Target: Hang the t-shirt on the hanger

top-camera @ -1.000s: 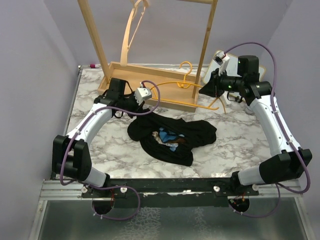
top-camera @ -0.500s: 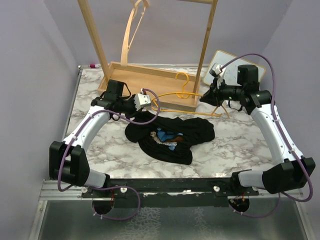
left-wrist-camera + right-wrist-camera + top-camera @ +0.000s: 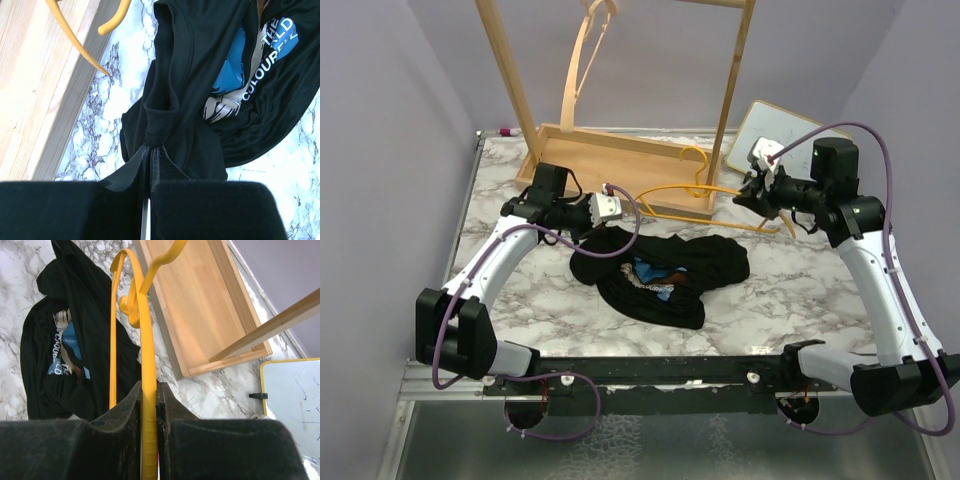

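The black t-shirt (image 3: 665, 275) lies crumpled on the marble table, its blue, white and tan print facing up. My left gripper (image 3: 617, 222) is at the shirt's far left edge and is shut on a fold of its cloth (image 3: 160, 125). My right gripper (image 3: 752, 196) is shut on the right end of the yellow-orange hanger (image 3: 695, 190) and holds it above the table just behind the shirt. In the right wrist view the hanger bar (image 3: 145, 340) runs straight out from between the jaws between the t-shirt (image 3: 60, 340) and the rack's tray. The hanger's tip (image 3: 80, 45) also shows in the left wrist view.
A wooden rack with a flat base tray (image 3: 610, 155) and two upright posts stands at the back. A pale wooden hanger (image 3: 582, 70) hangs on it. A small whiteboard (image 3: 775, 125) leans at the back right. Purple walls close both sides.
My right gripper has carried the hanger a little toward the near right. My left gripper has barely moved, and the shirt lies almost where it was.
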`<state>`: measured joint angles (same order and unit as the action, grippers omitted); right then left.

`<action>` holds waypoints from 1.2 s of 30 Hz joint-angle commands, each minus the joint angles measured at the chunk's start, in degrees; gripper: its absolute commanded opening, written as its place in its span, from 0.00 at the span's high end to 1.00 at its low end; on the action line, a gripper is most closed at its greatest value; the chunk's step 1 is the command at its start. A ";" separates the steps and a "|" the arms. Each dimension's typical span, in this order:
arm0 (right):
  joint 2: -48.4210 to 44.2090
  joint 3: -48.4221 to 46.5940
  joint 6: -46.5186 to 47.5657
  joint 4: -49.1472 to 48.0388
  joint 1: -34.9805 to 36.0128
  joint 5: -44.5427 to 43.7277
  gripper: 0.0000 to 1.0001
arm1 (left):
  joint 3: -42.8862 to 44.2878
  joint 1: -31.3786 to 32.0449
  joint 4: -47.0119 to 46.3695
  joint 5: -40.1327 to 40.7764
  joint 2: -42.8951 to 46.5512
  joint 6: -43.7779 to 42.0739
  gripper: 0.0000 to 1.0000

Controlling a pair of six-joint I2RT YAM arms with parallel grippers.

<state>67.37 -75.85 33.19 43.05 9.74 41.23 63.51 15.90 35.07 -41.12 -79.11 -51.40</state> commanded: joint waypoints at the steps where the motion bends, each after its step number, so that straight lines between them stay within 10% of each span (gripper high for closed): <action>1: -2.39 -0.66 3.00 3.69 -0.16 0.45 0.99 | -0.73 0.13 -0.02 -3.09 1.43 -1.32 1.00; 36: -0.75 1.48 10.75 7.62 -0.16 8.96 0.99 | 3.78 1.64 5.33 -9.85 -0.65 -2.07 1.00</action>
<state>64.62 -74.61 41.91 52.12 9.74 49.32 64.18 16.40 36.42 -46.11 -79.50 -50.63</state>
